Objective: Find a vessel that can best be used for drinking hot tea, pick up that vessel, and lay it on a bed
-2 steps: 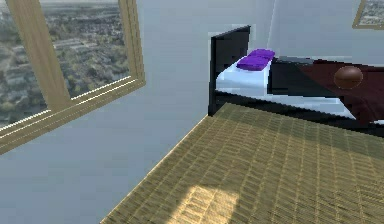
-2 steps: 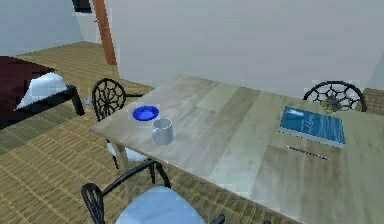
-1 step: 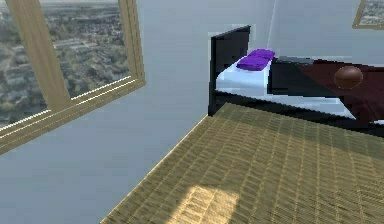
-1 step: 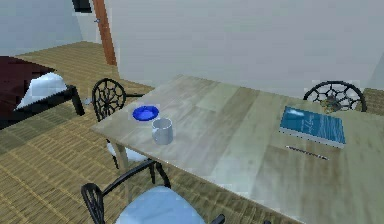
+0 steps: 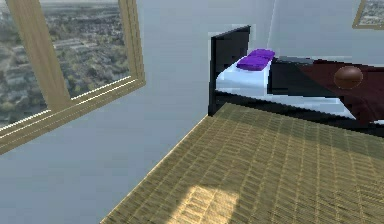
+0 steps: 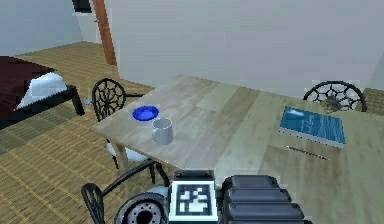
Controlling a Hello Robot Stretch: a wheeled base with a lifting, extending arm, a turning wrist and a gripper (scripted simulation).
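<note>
The mug (image 6: 162,129) stands upright on the wooden table (image 6: 235,115), just beside 1 blue dish (image 6: 145,113). The gripper (image 6: 143,212) sits at the arm side view's bottom edge (its hold cannot be told). The mug lies almost straight out beyond it.

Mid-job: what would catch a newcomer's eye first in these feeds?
In the arm side view, a wooden table carries a pale mug beside a blue dish, with a blue book toward the right. In the forward view, a dark-framed bed at the right has a purple thing on its pillow and a brown ball on its dark red cover; a large window takes the left.
</note>
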